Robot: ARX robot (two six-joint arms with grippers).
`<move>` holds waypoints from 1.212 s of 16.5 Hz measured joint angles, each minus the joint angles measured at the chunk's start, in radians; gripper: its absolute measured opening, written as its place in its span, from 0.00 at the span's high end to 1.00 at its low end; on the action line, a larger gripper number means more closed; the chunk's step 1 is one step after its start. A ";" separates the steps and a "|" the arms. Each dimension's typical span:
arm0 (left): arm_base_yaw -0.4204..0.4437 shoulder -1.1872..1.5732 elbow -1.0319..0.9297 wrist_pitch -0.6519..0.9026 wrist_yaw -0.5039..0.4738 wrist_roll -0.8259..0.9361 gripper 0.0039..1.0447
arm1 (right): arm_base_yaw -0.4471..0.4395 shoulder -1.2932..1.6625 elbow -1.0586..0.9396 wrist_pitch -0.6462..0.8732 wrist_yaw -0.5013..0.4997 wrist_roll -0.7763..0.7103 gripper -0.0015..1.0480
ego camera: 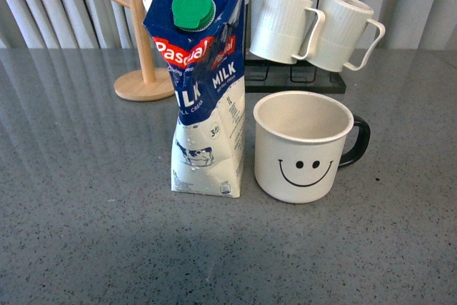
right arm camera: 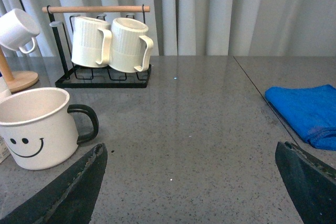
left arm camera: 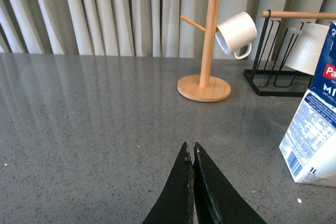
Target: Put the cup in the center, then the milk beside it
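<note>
milk just beside cup; left pincer together, right pincer apart.

"Pascual", "MILK" on milk carton

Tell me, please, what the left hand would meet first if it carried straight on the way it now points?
Probably nothing soon: the shut left hand points across bare table, passing apparently just beside the wooden mug tree toward the curtain. Depth is unclear.
</note>
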 joint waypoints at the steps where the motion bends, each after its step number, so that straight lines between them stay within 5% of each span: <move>1: 0.000 -0.024 -0.010 -0.012 0.000 0.000 0.99 | 0.000 0.000 0.000 0.000 0.000 0.000 0.06; 12: 0.000 -0.205 -0.059 -0.122 0.000 0.000 0.99 | 0.000 0.000 0.000 0.000 0.000 0.000 0.06; 14: 0.000 -0.344 -0.059 -0.310 -0.001 0.000 0.99 | 0.000 0.000 0.000 0.000 0.000 0.000 0.06; 20: 0.000 -0.364 -0.059 -0.298 -0.001 0.001 0.99 | 0.000 0.000 0.000 0.001 0.000 0.000 0.06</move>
